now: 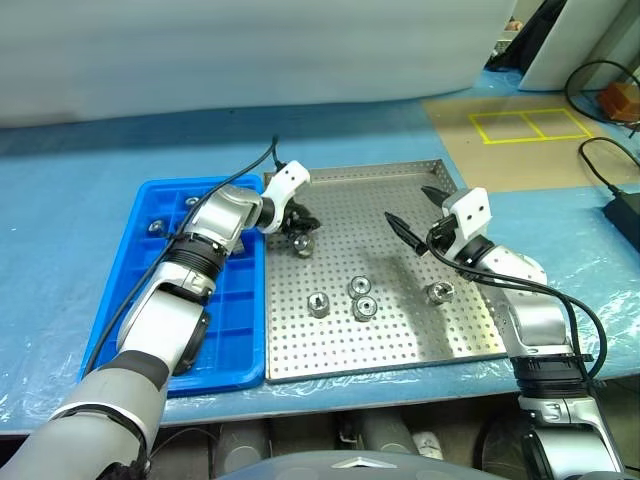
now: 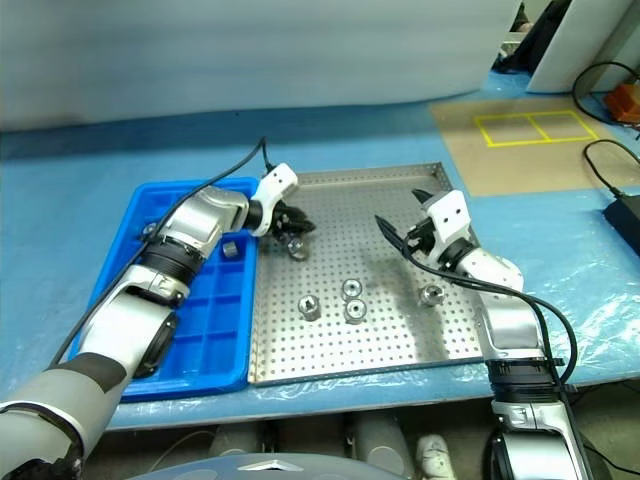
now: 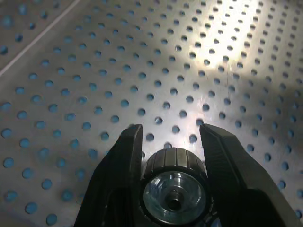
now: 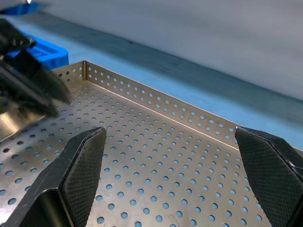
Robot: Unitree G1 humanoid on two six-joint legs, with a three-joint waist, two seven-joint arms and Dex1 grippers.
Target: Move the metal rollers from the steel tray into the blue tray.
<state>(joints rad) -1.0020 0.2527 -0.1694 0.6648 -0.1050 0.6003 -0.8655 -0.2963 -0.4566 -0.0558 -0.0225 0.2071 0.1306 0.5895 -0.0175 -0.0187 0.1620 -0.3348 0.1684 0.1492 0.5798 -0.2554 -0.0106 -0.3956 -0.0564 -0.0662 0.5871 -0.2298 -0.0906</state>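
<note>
Right claw (image 1: pixel 412 218) hung wide open and empty over the steel tray (image 1: pixel 460 335). Left claw (image 1: pixel 300 228) had pinched one roller (image 3: pixel 174 185) at the tray's 10 o'clock, four more rollers (image 1: pixel 363 308) lying near the middle, blue tray (image 1: pixel 235 330) beside.

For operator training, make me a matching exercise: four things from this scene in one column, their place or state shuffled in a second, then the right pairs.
Things:
1. left gripper
2. right gripper
3. blue tray
4. group of three rollers

Places or states:
A. lying loose near the middle of the steel tray
B. fingers spread wide with nothing between them
C. beside the steel tray, on the robot's left
D. fingers on either side of a roller

Pairs: 1-D, 2-B, 3-C, 4-A
</note>
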